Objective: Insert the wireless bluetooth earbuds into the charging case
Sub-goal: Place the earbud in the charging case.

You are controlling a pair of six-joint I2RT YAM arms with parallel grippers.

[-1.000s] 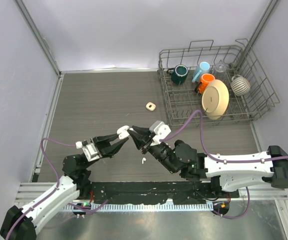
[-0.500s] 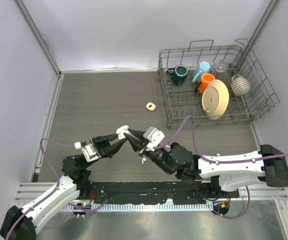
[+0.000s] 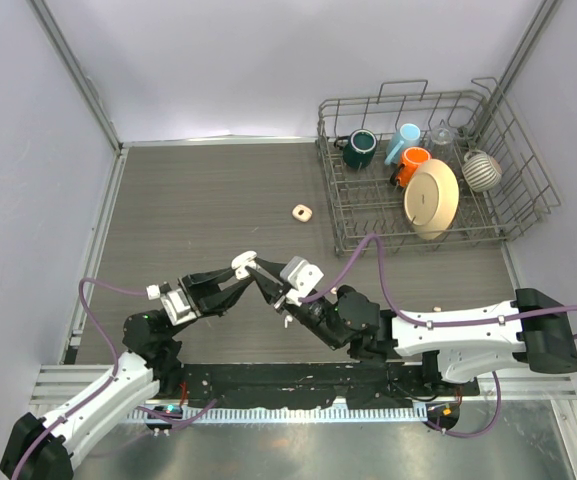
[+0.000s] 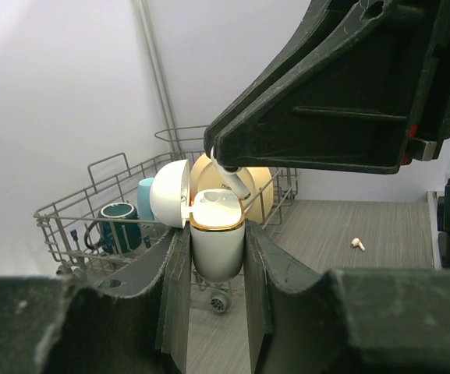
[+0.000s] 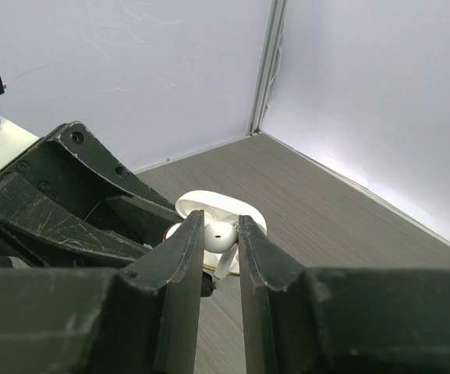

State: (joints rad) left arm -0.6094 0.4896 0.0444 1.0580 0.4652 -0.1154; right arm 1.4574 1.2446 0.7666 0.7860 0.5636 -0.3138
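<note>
White earbud (image 5: 223,234) in right gripper (image 5: 221,224) sits at charging case (image 4: 217,243) opening.

Top: high behind the arm bases (image 3: 158,355), looking down on the whole desk (image 3: 198,200)
Left wrist: close along its fingers (image 4: 170,296), facing the dish rack (image 4: 53,214)
Right wrist: close, facing a wall corner (image 5: 263,70)
Shared: charging case (image 4: 217,241)

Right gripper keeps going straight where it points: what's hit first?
The open charging case held in the left gripper, dead ahead. The earbud the right gripper pinches would likely touch its open top first; the gap is hard to judge.
</note>
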